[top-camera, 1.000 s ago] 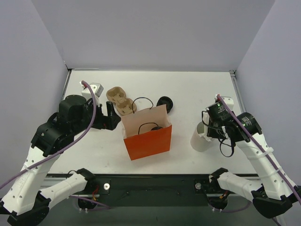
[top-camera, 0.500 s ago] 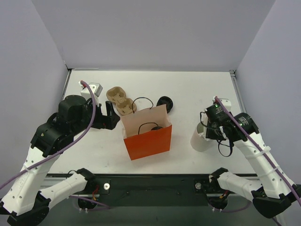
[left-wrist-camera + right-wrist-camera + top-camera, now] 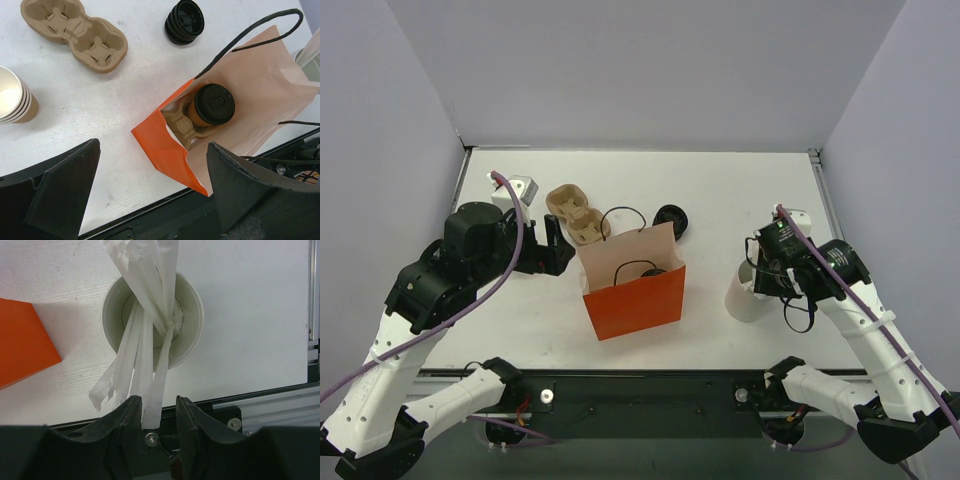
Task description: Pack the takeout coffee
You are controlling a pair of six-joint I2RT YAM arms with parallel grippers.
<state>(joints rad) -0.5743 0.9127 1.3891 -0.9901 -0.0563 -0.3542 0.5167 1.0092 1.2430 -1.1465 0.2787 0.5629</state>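
L tool (image 3: 152,145) spread wide; R tool (image 3: 157,402) narrowed, slightly apart.

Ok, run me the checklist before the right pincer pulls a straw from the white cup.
1. Takeout coffee lidded, inside the orange bag: ok.
2. Bag mouth open from above: ok.
3. White cup upright, wrapped straws standing in it: ok.
4. Right pincer clamped on a straw: not ok, one lies between the fingers with a gap beside it.
5. Left pincer open, empty: ok.
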